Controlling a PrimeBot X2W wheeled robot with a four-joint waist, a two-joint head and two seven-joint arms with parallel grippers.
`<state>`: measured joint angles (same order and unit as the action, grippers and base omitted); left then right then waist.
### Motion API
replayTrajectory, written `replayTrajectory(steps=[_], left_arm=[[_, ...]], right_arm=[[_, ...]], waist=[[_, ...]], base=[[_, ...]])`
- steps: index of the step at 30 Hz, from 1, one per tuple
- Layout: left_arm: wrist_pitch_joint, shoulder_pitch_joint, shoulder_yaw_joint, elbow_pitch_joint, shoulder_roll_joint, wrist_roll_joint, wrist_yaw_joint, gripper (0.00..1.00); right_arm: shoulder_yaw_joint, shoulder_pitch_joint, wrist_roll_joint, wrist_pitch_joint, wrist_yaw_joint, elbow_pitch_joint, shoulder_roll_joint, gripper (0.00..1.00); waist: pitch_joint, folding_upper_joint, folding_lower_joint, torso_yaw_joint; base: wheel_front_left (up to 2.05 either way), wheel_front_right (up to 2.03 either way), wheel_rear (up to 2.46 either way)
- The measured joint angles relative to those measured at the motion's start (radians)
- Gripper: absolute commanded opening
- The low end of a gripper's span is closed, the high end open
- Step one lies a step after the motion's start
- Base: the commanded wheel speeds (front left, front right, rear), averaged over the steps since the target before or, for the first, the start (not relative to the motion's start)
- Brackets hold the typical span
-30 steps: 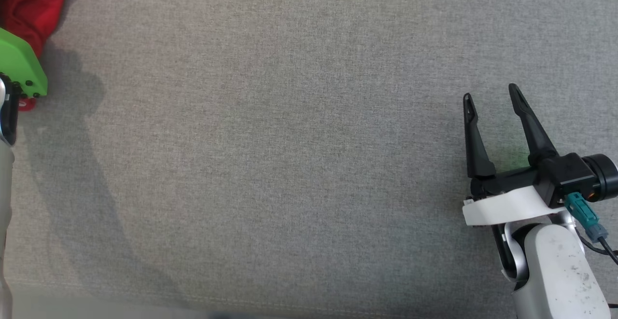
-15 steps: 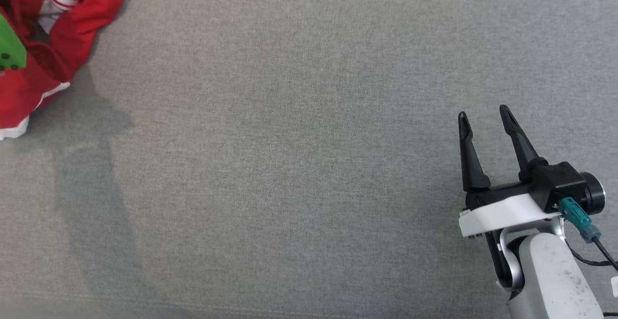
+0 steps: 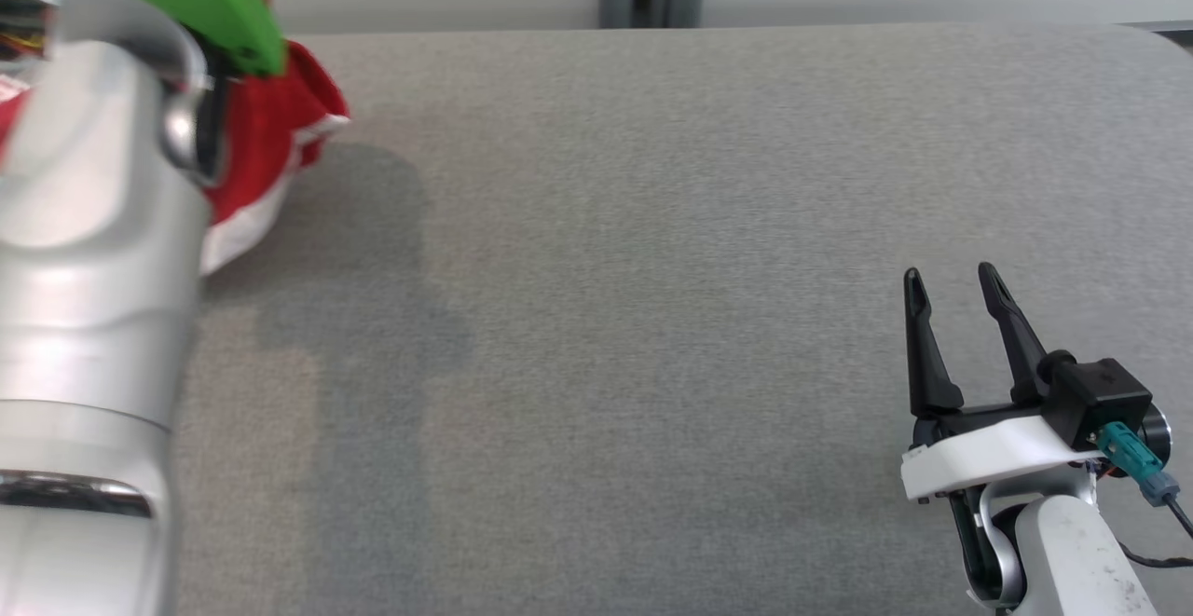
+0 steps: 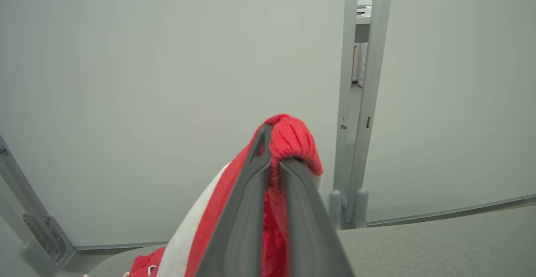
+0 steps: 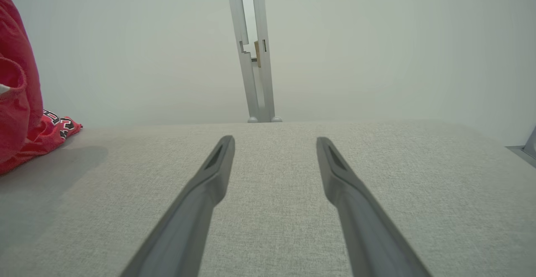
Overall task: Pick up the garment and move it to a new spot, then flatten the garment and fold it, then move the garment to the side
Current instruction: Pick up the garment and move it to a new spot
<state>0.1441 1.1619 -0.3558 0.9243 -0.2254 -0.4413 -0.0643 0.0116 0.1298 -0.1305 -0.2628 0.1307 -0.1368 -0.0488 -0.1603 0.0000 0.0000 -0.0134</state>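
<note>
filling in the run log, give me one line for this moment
step: pick up | left jaws: shut on red garment, raised, part on grey table | right jaws: open, empty, over table

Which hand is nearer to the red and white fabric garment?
Left. The left hand is shut on the red and white fabric garment. The right hand is open, far away over the grey cloth surface.

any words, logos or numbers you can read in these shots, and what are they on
No text can be read in full.
Black letters with white outlines on the red garment, at its lower edge in the right wrist view: crumpled and partly hidden, so unreadable.
There is no other lettering.
</note>
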Motion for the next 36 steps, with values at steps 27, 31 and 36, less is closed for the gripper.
replayTrajectory(steps=[27, 31, 36], left_arm=[[0.05, -0.41, -0.683, -0.193, 0.177, -0.398, 0.195, 0.0], [0.069, -0.381, -0.732, -0.228, 0.177, -0.445, 0.206, 0.0], [0.088, -0.339, -0.787, -0.271, 0.177, -0.501, 0.227, 0.0]], right_arm=[[-0.033, 0.018, -0.033, 0.0, 0.0, -0.027, 0.0, 1.0], [-0.042, 0.019, -0.034, 0.0, 0.0, -0.032, 0.0, 1.0], [-0.059, 0.02, -0.034, 0.0, 0.0, -0.038, 0.0, 1.0]], waist=[[-0.078, 0.0, 0.0, 0.165], [-0.075, 0.0, 0.0, 0.17], [-0.071, 0.0, 0.0, 0.186]], base=[[0.0, 0.0, 0.0], [0.0, 0.0, 0.0], [0.0, 0.0, 0.0]])
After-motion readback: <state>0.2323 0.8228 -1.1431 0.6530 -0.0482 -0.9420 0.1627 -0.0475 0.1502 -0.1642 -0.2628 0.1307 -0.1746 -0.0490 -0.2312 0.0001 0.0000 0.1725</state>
